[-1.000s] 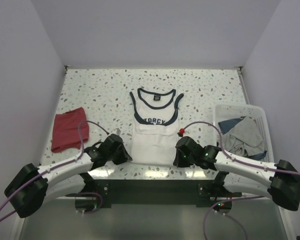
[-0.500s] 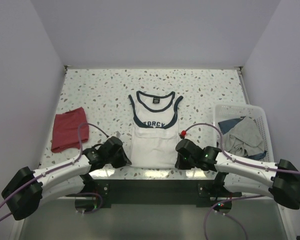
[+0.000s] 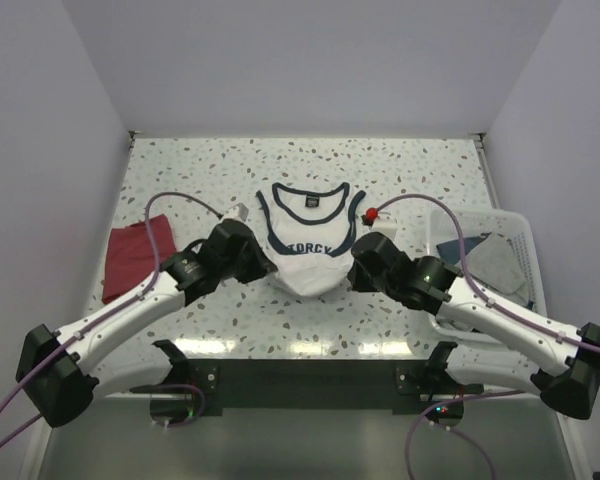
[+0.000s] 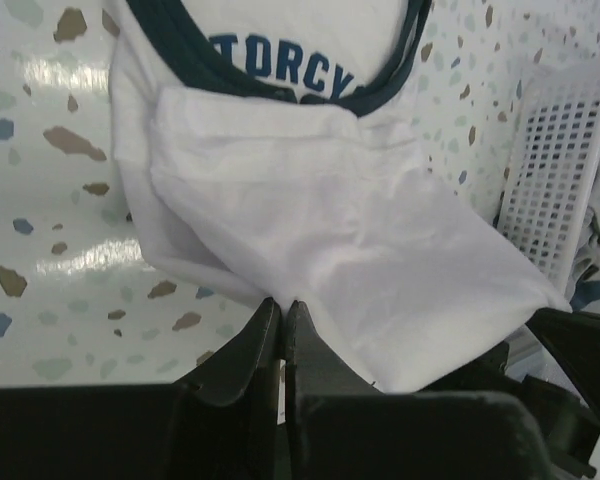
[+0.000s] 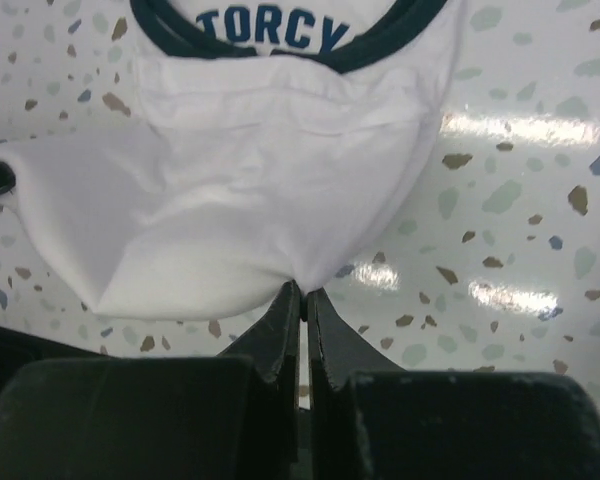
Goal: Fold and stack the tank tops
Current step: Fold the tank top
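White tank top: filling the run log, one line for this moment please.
phase: bottom-up fold | left gripper: shut on white tank top hem | right gripper: shut on hem | red tank top: lying apart, left side

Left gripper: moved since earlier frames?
Yes. The left gripper moved away from the near edge of the table, carrying the hem of the white tank top.

I see my left gripper (image 4: 282, 308) pinching the white tank top (image 4: 310, 230) by its edge above the speckled table (image 4: 40, 230), with the lattice basket (image 4: 555, 170) at right.
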You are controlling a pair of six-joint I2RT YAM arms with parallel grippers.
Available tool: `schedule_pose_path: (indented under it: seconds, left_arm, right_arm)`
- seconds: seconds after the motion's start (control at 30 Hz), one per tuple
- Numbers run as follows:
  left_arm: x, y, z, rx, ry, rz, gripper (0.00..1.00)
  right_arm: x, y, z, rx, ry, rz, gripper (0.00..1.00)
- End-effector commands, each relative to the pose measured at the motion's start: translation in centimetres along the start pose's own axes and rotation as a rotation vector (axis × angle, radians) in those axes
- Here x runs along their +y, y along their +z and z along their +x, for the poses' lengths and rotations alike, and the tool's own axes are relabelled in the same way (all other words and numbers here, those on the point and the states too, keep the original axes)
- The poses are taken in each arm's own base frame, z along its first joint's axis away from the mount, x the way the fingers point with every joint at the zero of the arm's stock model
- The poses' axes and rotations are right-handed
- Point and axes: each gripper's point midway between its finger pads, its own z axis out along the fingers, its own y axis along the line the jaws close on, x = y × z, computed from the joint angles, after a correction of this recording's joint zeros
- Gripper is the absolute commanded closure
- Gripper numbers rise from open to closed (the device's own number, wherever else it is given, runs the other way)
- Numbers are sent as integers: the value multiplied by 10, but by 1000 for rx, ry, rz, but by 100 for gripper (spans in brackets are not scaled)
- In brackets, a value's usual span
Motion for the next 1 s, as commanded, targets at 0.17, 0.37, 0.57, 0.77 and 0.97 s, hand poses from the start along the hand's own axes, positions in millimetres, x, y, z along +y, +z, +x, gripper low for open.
schedule_pose_path:
  seconds: [0.17,0.37,0.57,0.77,0.97]
  left_arm:
    - [-60,3,-112,-237,-2,139,100]
    - [-79,38,-189,-318,-17,188,100]
    - [-59,124,-255,-335,-39,134,100]
    - [-33,204,-302,-366,-48,191,65]
    - [-32,197,-321,-406,-19,213,39]
  right_arm:
    - [-12,18,-106,-162,4,69,100]
    - [-27,78,-166,-147,35,95,100]
    - [-41,153,-229,-177,62,67,100]
    - [-45,246,-262,-143,67,46,58]
    - [-49,228,-287,-189,48,107,31]
